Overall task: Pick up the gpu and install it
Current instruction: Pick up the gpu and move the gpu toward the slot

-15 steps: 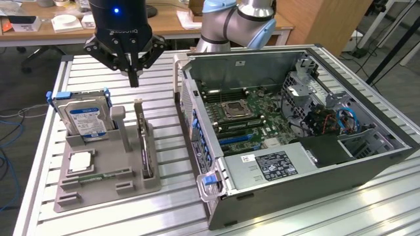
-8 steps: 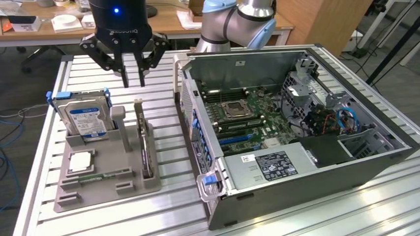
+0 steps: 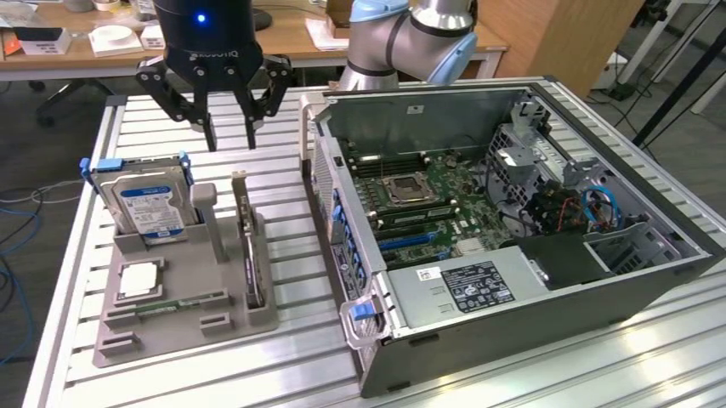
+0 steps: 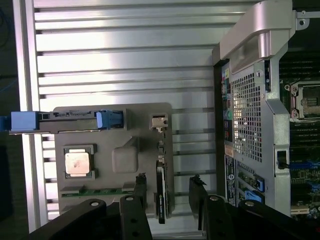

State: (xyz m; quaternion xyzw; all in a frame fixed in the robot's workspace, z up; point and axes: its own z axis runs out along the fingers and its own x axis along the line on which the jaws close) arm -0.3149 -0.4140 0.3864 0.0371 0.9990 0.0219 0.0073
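Above gpu, fingers spread, flanking it

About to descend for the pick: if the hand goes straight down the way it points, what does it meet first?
Likely the gpu, standing on edge in the grey tray. In the wrist view it lies between the fingers of the open hand, so they should straddle it. Depth is unclear.

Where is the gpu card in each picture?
Exterior view: the gpu stands on edge in the grey holder, on the side nearest the computer case.
Wrist view: the gpu is seen edge-on in its slot, between the open fingers.
Shared landmark: the square silver chip in the holder.
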